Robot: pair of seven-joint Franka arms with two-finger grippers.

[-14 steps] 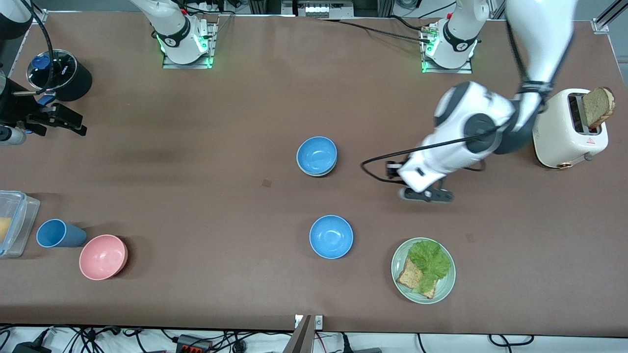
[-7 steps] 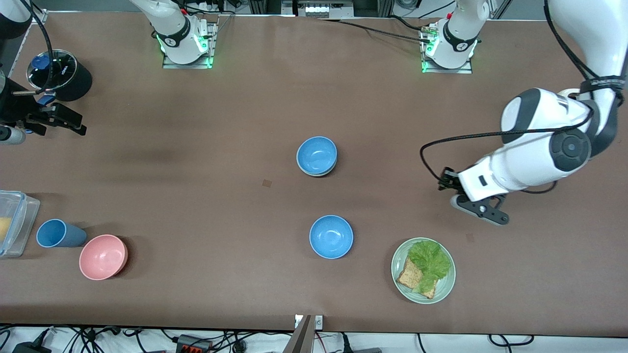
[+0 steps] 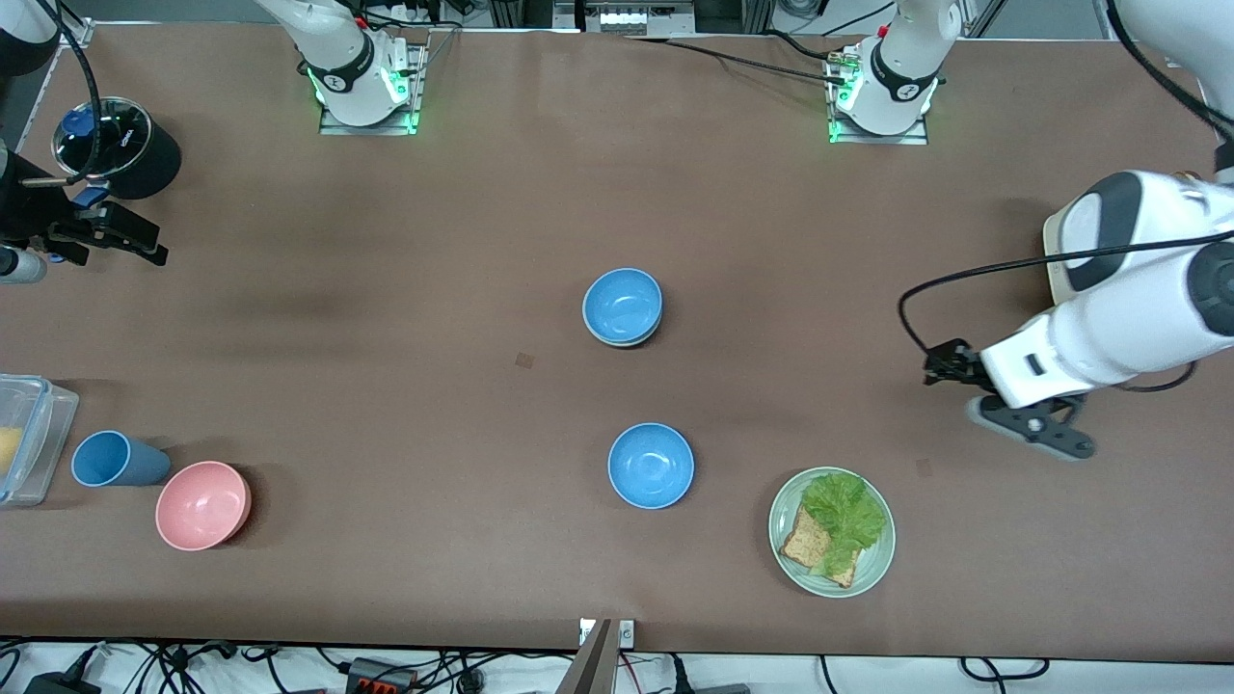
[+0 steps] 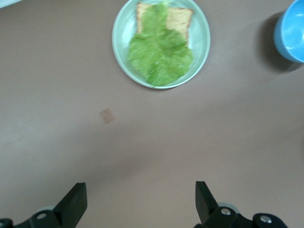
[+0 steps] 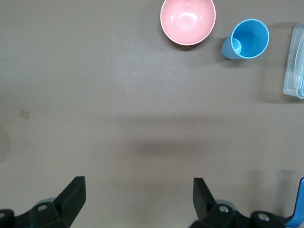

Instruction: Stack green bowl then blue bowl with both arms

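— Where are the bowls right now?

— Mid-tabletop (image 3: 405, 289), one blue bowl (image 3: 623, 305) sits nested in the green bowl (image 3: 627, 339); only a thin pale rim of the green one shows under it. A second blue bowl (image 3: 651, 465) stands alone, nearer to the front camera than that stack and apart from it.

— And the left gripper (image 3: 1033, 428)?

— Up over bare tabletop toward the left arm's end, near the plate (image 3: 789, 501) with lettuce (image 3: 844, 516) and bread (image 3: 802, 540). Its jaws are spread wide with nothing between them; the left wrist view shows both fingers (image 4: 76, 202) over plain brown surface, with the plate and the edge of the lone blue bowl in sight.

— The right gripper (image 3: 120, 231)?

— It waits at the right arm's end of the tabletop, beside a black pot (image 3: 145, 154) with a glass lid. Jaws apart there too, holding nothing — the right wrist view looks over open tabletop to a pink bowl (image 3: 202, 505), a blue cup (image 3: 116, 459) lying just beside it, and a clear plastic box (image 3: 34, 434).

— Anything else?

— A white toaster (image 3: 1056, 255), mostly hidden by the left arm.
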